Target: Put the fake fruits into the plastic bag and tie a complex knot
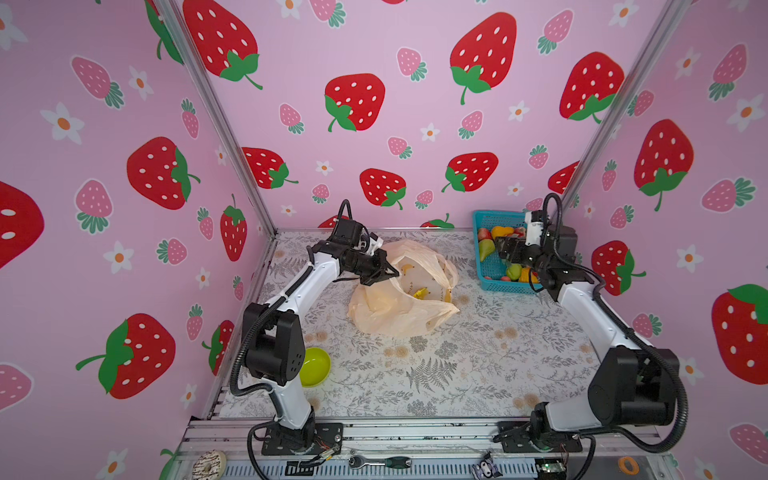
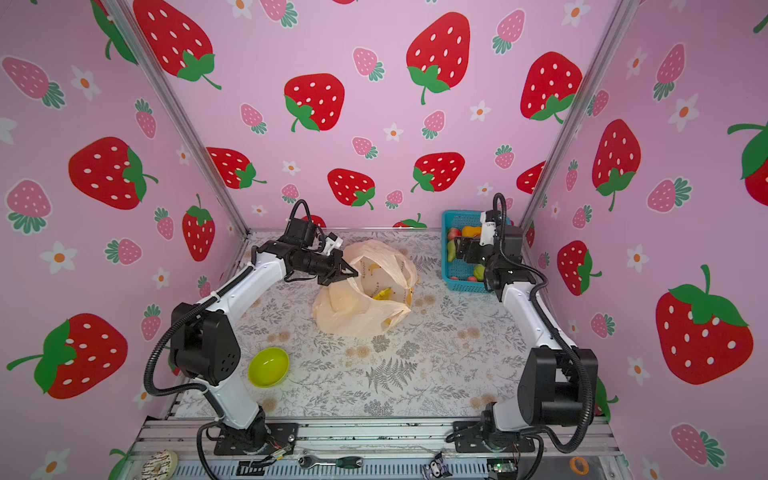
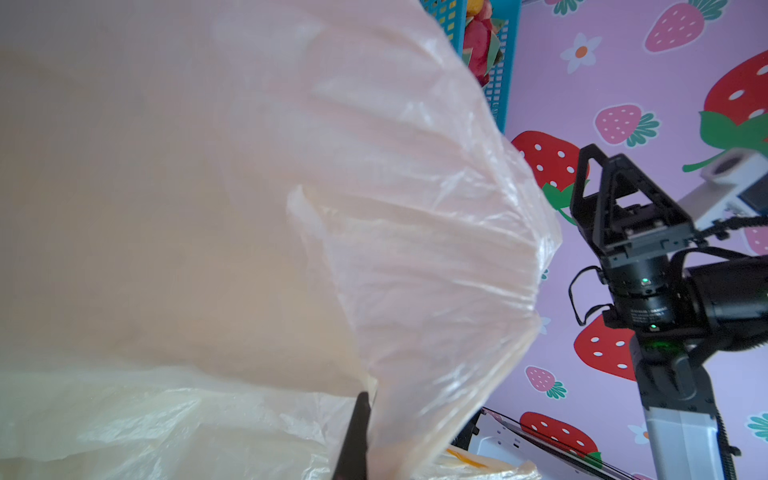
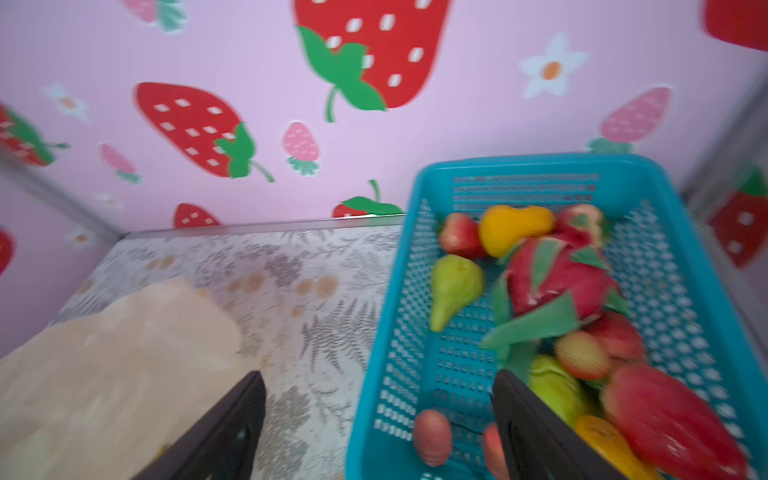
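The pale-peach plastic bag [image 1: 386,311] [image 2: 353,316] lies crumpled mid-table with its mouth facing the basket. My left gripper [image 1: 392,273] [image 2: 353,274] is shut on the bag's rim; in the left wrist view the film [image 3: 374,208] drapes over its dark finger [image 3: 353,436]. The fake fruits sit in the teal basket [image 1: 494,216] [image 4: 623,166]: a green pear [image 4: 453,286], an orange pear [image 4: 511,226], a dragon fruit [image 4: 557,278] and red apples [image 4: 461,235]. My right gripper [image 1: 503,249] [image 4: 376,374] hangs open over the basket's near side, holding nothing.
A lime-green bowl [image 1: 314,366] [image 2: 269,366] stands by the left arm's base. The basket is in the back right corner against the strawberry-print walls. A ratchet tool [image 1: 382,461] and a toy donut [image 1: 210,463] lie on the front rail.
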Robot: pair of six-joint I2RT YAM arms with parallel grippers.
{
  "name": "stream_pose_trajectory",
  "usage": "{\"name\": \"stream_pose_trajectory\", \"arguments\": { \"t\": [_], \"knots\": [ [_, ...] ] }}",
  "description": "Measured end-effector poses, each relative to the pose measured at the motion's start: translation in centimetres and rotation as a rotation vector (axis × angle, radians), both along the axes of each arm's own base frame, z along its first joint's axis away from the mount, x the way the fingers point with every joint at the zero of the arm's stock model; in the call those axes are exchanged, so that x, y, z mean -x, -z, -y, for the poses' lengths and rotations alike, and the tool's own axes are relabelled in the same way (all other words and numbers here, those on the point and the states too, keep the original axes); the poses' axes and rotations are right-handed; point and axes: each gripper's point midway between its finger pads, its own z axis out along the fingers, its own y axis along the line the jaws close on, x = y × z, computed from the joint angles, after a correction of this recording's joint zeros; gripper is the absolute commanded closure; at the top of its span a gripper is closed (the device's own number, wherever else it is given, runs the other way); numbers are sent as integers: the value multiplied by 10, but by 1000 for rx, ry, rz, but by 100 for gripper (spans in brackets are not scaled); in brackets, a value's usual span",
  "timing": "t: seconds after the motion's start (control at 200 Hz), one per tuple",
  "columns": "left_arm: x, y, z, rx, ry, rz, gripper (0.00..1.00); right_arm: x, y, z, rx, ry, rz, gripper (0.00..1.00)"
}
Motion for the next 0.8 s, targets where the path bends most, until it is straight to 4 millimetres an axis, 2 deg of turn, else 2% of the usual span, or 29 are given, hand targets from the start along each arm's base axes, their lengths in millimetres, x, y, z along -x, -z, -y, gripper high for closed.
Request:
{"name": "stream_pose_trajectory", "arguments": {
  "t": [0.085,0.185,0.29,0.405,0.55,0.8],
  "knots": [
    [0,0,0,0,0,0,100,-15,23,28,39,109,-64,15],
    [0,0,0,0,0,0,100,-27,41,45,102,191,-115,19],
    [0,0,0,0,0,0,100,-40,52,59,191,240,-153,27],
    [0,0,0,0,0,0,100,-53,61,71,294,260,-184,30],
    [0,1,0,0,0,-1,100,-65,81,83,435,254,-264,33],
    [1,4,0,-1,0,-6,100,-75,118,92,576,200,-387,40]
  ]
}}
